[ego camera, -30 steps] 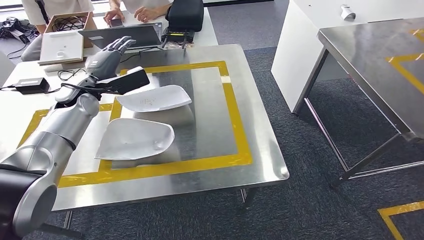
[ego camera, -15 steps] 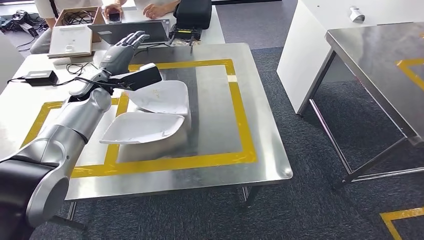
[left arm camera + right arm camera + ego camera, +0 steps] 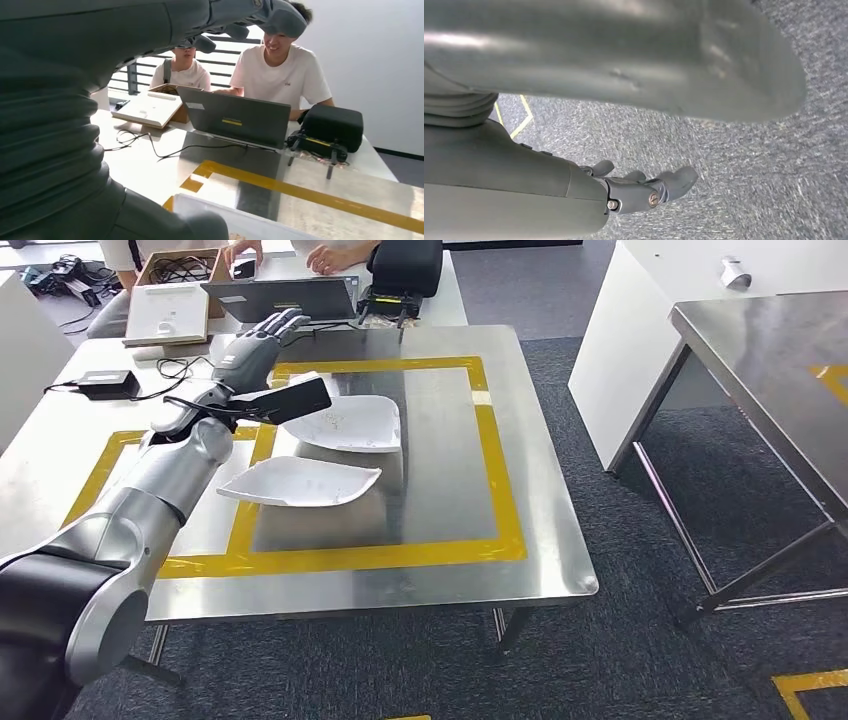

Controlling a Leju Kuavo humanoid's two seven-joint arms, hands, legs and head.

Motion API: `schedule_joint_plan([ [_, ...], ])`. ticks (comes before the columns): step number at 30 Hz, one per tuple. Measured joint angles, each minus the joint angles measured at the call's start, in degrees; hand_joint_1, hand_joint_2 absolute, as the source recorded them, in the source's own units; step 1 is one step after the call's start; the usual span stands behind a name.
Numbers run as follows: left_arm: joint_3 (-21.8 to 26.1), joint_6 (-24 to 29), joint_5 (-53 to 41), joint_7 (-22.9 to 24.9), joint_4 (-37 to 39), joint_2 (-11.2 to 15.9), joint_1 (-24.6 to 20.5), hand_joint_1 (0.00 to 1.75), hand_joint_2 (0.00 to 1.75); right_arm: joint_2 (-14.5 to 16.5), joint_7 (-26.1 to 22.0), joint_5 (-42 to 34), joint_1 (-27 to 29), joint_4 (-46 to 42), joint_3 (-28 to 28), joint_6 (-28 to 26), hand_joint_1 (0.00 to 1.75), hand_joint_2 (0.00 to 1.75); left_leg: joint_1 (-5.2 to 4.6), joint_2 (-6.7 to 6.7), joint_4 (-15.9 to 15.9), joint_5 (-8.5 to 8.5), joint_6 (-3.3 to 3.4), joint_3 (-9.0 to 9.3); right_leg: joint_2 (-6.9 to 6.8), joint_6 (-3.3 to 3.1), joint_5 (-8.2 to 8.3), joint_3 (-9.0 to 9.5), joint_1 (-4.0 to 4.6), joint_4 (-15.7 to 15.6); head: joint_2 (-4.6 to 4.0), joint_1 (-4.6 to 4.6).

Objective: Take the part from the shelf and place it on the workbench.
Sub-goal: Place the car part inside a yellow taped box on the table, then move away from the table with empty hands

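Observation:
Two white curved shell parts lie on the steel workbench (image 3: 440, 470) inside its yellow tape frame: one farther back (image 3: 345, 423), one nearer (image 3: 300, 482). My left arm reaches over the bench's left side. My left hand (image 3: 255, 345) hovers above the far left corner of the frame, fingers stretched and apart, holding nothing. In the left wrist view its fingers (image 3: 250, 17) and thumb (image 3: 200, 225) are spread, with a white part's edge (image 3: 250, 227) just past the thumb. My right hand (image 3: 644, 190) hangs over grey carpet, fingers loosely apart and holding nothing.
Behind the bench, a white desk carries a laptop (image 3: 285, 300), a black bag (image 3: 405, 265), a flat white box (image 3: 168, 315) and a power adapter (image 3: 105, 385); two people sit there. A second steel table (image 3: 770, 370) and a white cabinet (image 3: 650, 330) stand to the right across carpet.
The whole picture has shifted, so the camera has moved. My left hand stays spread above the bench and both white parts still lie on it.

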Motion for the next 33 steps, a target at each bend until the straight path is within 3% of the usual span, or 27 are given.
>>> schedule_joint_plan([
  [2,0.1,-0.2,-0.2,0.0,0.1,-0.3,0.2,0.0,1.75,0.1,0.1,-0.1,0.0,0.0,0.0,0.0,0.0,0.0,-0.06,-0.24,0.2,-0.24,0.95,-0.38,0.14,0.67,0.3,-0.52,0.11,0.3,0.0,0.03],
  [4,0.2,-0.3,-0.3,0.0,0.0,-0.7,0.2,0.0,1.75,0.1,0.2,-0.1,0.1,0.0,0.0,0.0,0.0,0.0,-0.03,-0.24,0.3,-0.04,2.04,-1.1,-0.02,1.16,-0.66,-1.13,-0.01,1.1,0.0,0.34],
  [6,0.2,-0.4,-0.3,0.0,0.0,-1.0,0.1,0.0,1.75,0.1,0.3,-0.1,0.0,0.0,0.0,-0.1,0.0,0.0,-0.17,-0.23,0.3,0.41,3.0,-1.73,-0.22,1.36,-4.3,-2.83,0.07,5.7,0.0,0.7],
  [8,0.3,-0.4,-0.4,0.0,0.0,-1.1,0.2,0.0,1.75,0.1,0.5,-0.2,-0.1,0.0,0.0,-0.1,0.0,0.0,-0.69,-0.16,0.3,0.93,3.79,-2.39,-0.26,1.13,-8.39,-5.38,0.4,13.1,0.0,1.01],
  [9,0.4,-0.4,-0.5,0.0,0.0,-1.2,0.2,0.0,1.75,0.1,0.5,-0.2,-0.1,0.0,0.0,-0.1,0.0,0.0,-1.07,-0.12,0.3,1.2,4.15,-2.72,-0.25,0.78,-9.28,-6.03,0.67,15.5,0.0,1.08],
  [10,0.5,-0.4,-0.5,0.0,0.1,-1.3,0.3,0.0,1.75,0.1,0.6,-0.3,-0.1,0.0,0.0,-0.1,0.0,0.0,-1.49,-0.11,0.3,1.48,4.49,-3.03,-0.23,0.19,-9.11,-5.73,1.05,16.0,0.0,1.1],
  [11,0.6,-0.4,-0.6,0.0,0.2,-1.3,0.3,0.0,1.75,0.1,0.7,-0.3,-0.1,0.0,0.0,-0.1,0.0,0.0,-1.94,-0.12,0.3,1.76,4.78,-3.29,-0.21,-0.63,-7.98,-4.34,1.52,14.3,0.0,1.12],
  [14,0.9,-0.4,-0.6,0.1,0.2,-1.3,0.2,0.0,1.75,-0.1,0.7,-0.3,-0.2,-0.1,0.0,-0.1,0.0,0.0,-2.7,-0.08,0.1,2.69,5.24,-3.69,-0.38,-4.19,-4.45,2.49,3.34,3.3,0.0,0.81],
  [15,0.9,-0.4,-0.6,0.1,0.2,-1.3,0.2,0.0,1.75,-0.3,0.7,-0.3,-0.2,-0.2,0.0,-0.1,0.0,0.0,-2.62,0.0,-0.1,3.06,5.12,-3.69,-0.52,-4.94,-3.9,3.65,3.82,1.2,0.0,0.62],
  [16,1.0,-0.4,-0.6,0.1,0.3,-1.3,0.2,0.0,1.75,-0.3,0.7,-0.3,-0.2,-0.2,0.0,-0.1,0.0,0.0,-2.43,0.06,-0.3,3.51,4.88,-3.71,-0.7,-5.31,-3.7,3.95,4.12,0.2,0.0,0.52],
  [18,1.1,-0.4,-0.6,0.1,0.2,-1.3,0.2,0.0,1.75,-0.4,0.7,-0.3,-0.2,-0.3,0.0,-0.1,0.0,0.0,-2.3,0.12,-1.0,4.42,4.3,-3.85,-0.81,-5.12,-2.2,3.81,4.11,-1.1,0.0,0.68],
  [19,1.1,-0.4,-0.6,0.1,0.2,-1.2,0.2,0.0,1.75,-0.3,0.7,-0.3,-0.3,-0.3,0.0,-0.1,0.0,0.0,-2.4,0.07,-0.9,4.06,4.03,-4.14,-0.9,-4.94,-1.35,3.76,3.84,-2.0,0.0,0.75],
  [21,1.1,-0.4,-0.6,0.0,0.2,-0.9,0.0,0.0,1.75,-0.2,0.7,-0.3,-0.3,-0.3,0.0,-0.1,0.0,0.0,-2.53,-0.01,1.9,0.31,3.37,-5.18,-1.13,-4.44,0.58,3.13,3.04,-3.4,0.0,0.57],
  [23,1.2,-0.4,-0.7,0.0,0.3,-0.8,0.0,0.0,1.75,-0.1,0.7,-0.3,-0.3,-0.3,0.0,0.0,0.0,0.0,-2.2,-0.01,8.2,-4.76,2.55,-6.34,-1.17,-4.05,1.9,1.71,2.61,-3.6,0.0,0.29],
  [24,1.2,-0.4,-0.7,0.0,0.3,-0.7,0.1,0.0,1.75,0.0,0.7,-0.3,-0.3,-0.3,0.0,0.0,0.0,0.0,-1.94,0.02,11.1,-5.81,2.14,-6.6,-1.19,-3.76,2.47,0.9,2.38,-3.5,0.0,0.22],
  [25,1.2,-0.4,-0.9,0.0,0.3,-0.7,0.1,0.0,1.75,0.2,0.7,-0.3,-0.3,-0.3,0.0,0.0,0.0,0.0,-1.67,0.03,12.9,-5.55,1.72,-6.33,-1.21,-3.49,3.05,0.01,2.12,-3.3,0.0,0.13],
  [27,1.2,-0.4,-1.2,0.0,0.4,-0.7,0.1,0.0,1.75,0.3,0.7,-0.3,-0.3,-0.3,0.0,0.0,0.0,0.0,-1.12,0.05,11.4,-2.57,0.86,-3.53,-1.26,-2.77,4.03,-1.94,1.46,-2.6,0.0,-0.03],
  [28,1.2,-0.4,-1.3,0.0,0.3,-0.7,0.1,0.0,1.75,0.4,0.7,-0.3,-0.3,-0.3,0.0,0.0,0.0,0.0,-0.8,0.07,8.4,-1.83,0.39,-1.07,-1.28,-2.37,4.39,-2.89,1.19,-2.0,0.0,-0.16],
  [29,1.2,-0.4,-1.4,0.0,0.3,-0.8,0.0,0.0,1.75,0.3,0.7,-0.3,-0.3,-0.3,0.0,0.0,0.0,0.0,-0.72,0.0,4.6,-2.17,0.25,1.71,-1.28,-1.95,4.68,-3.76,1.06,-1.3,0.0,-0.38],
  [31,1.2,-0.4,-1.6,0.0,0.1,-0.9,-0.2,0.0,1.75,0.3,0.7,-0.3,-0.3,-0.4,0.0,0.0,0.0,0.0,-0.79,-0.02,-0.3,-4.08,1.06,4.87,-1.2,-1.12,5.41,-4.86,1.12,-0.5,0.0,-0.72],
  [33,1.2,-0.4,-1.6,0.0,0.0,-1.1,-0.2,0.0,1.75,0.3,0.7,-0.3,-0.2,-0.4,0.0,-0.1,0.0,0.0,-0.96,0.09,-1.0,-4.08,2.71,4.66,-1.12,-0.34,6.34,-5.35,1.12,-0.5,0.0,-0.79],
])
